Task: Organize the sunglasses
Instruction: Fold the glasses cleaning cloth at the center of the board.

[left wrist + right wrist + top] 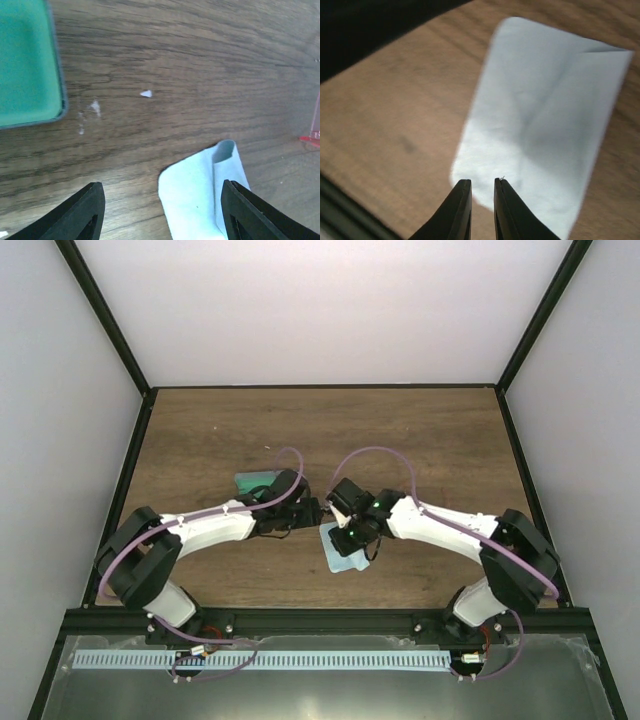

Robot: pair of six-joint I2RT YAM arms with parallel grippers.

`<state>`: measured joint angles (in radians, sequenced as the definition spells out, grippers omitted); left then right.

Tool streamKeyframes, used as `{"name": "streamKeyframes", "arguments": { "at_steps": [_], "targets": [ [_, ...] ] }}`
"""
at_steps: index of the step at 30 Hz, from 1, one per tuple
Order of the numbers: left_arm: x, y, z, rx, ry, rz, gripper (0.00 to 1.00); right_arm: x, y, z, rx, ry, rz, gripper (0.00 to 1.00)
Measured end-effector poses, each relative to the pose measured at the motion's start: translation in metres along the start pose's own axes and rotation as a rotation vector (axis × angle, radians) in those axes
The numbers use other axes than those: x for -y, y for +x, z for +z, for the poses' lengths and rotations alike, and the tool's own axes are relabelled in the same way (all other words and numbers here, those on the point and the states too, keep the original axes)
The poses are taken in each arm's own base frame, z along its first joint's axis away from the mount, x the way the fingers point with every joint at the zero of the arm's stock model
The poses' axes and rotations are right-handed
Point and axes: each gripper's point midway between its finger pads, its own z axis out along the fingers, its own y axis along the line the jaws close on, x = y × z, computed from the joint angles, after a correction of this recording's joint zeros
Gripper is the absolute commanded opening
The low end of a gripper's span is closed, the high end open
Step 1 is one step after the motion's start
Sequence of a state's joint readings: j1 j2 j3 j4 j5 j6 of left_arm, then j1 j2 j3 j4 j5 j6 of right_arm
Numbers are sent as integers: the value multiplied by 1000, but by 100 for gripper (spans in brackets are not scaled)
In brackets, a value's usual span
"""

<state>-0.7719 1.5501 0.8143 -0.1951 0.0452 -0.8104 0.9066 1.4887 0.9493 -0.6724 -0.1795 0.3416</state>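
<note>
The case (27,60) lies open at left; the left gripper (162,210) hangs wide over the cloth (200,195). The sunglasses (315,125) sit at frame's right edge. The right gripper (482,192), nearly closed and empty, risks snagging cloth instead.

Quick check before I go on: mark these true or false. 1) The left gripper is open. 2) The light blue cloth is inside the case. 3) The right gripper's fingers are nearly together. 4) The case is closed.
1) True: the left gripper stands open above the wooden table.
2) False: the light blue cloth lies flat on the table.
3) True: the right gripper shows only a narrow gap, nothing between.
4) False: the grey-blue case shows its green inside.
</note>
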Motion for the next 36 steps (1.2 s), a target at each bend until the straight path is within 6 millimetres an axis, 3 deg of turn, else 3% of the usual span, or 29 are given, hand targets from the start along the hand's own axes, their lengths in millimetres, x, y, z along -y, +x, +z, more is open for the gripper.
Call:
{"name": "streamKeyframes", "arguments": {
  "at_steps": [5, 11, 15, 27, 36],
  "targets": [
    [17, 9, 2, -30, 36, 41, 65, 36, 3, 15, -39, 136, 66, 14],
    [19, 31, 14, -93, 26, 64, 64, 52, 8, 29, -76, 218, 74, 17],
    [18, 39, 18, -118, 18, 69, 64, 54, 7, 31, -80, 230, 80, 24],
    [10, 49, 24, -151, 2, 40, 64, 48, 3, 33, -67, 213, 72, 27],
    [10, 49, 24, -156, -6, 38, 64, 49, 10, 43, -83, 221, 75, 13]
  ]
}}
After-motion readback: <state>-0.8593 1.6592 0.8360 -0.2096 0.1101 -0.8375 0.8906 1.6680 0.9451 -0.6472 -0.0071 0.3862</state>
